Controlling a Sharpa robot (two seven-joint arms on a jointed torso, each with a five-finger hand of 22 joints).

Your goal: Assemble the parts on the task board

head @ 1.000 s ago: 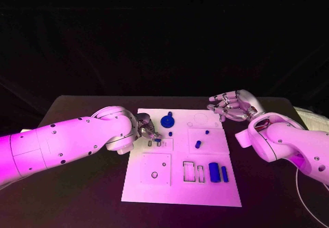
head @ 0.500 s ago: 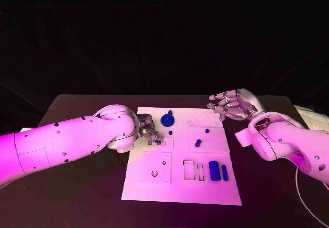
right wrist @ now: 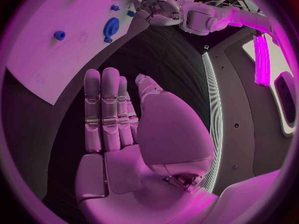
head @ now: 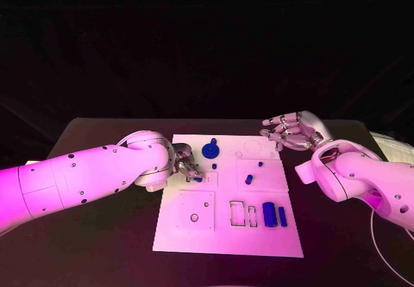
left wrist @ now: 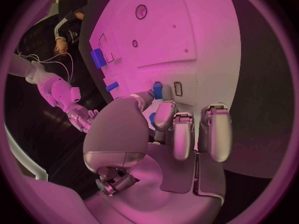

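Note:
The white task board (head: pixel 185 236) lies in the middle of the black table. My left hand (head: pixel 183 165) is over the board's left side and pinches a small blue part (left wrist: pixel 157 90) between thumb and a finger. The part stands next to a small rectangular slot (left wrist: pixel 178 88). My right hand (head: pixel 292 133) hovers by the board's far right corner with its fingers partly curled and nothing in it. A blue gear (head: pixel 211 150) stands near the far edge. A small blue peg (head: pixel 248 179) lies mid-board, and two blue blocks (head: pixel 274 216) lie at the near right.
Empty outlined recesses (head: pixel 242 215) and a square plate with holes (head: pixel 197 212) mark the board's near half. Bare black table (head: pixel 95 245) surrounds the board. The right wrist view shows the gear (right wrist: pixel 111 27) and my left hand (right wrist: pixel 156 7) beyond the right hand.
My left arm has shifted slightly while its hand stays at the same spot with the blue part. The right hand has barely moved.

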